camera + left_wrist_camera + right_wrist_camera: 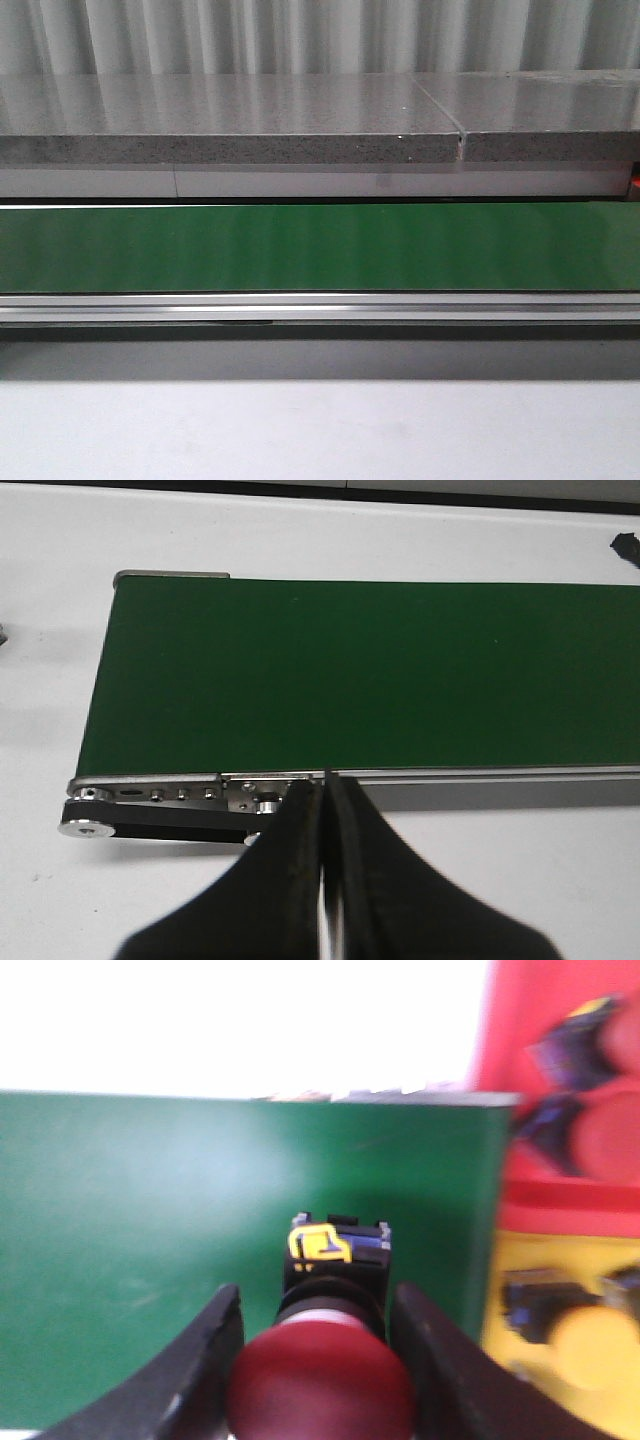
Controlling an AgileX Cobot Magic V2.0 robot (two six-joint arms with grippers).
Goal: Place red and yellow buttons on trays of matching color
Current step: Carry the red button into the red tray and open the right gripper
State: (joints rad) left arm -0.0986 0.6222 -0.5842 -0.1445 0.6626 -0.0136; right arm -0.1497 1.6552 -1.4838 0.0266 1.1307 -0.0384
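Red button caught between the two black fingers of the right gripper, over the green belt. Round red cap nearest the camera, black body stretching away toward 12 o'clock, so long axis running straight out from the wrist. Small yellow clip sitting on the far end of the black body. Cap smooth, shiny and dome-shaped; body boxy and dark.

Right fingers clamped on the red button, one finger on each side of the cap, touching it.

At 2 o'clock from the button, a red tray with red-capped buttons lying in it, blurry. At 4 o'clock, a yellow tray holding a yellow button with a black body. The two trays touching each other, just beside the end of the belt. Nothing lying on the belt between the button and the trays.

Left gripper pressed together, black fingers meeting with only a thin line between, holding nothing. Parked over the white worktop just beside the near edge of the belt. Silver metal rail along that edge, with little screws and a black roller end at 9 o'clock.

Front view: flat green belt running side to side, shiny metal rail below, grey speckled stone ledge above, pale curtain behind. No arms showing there.
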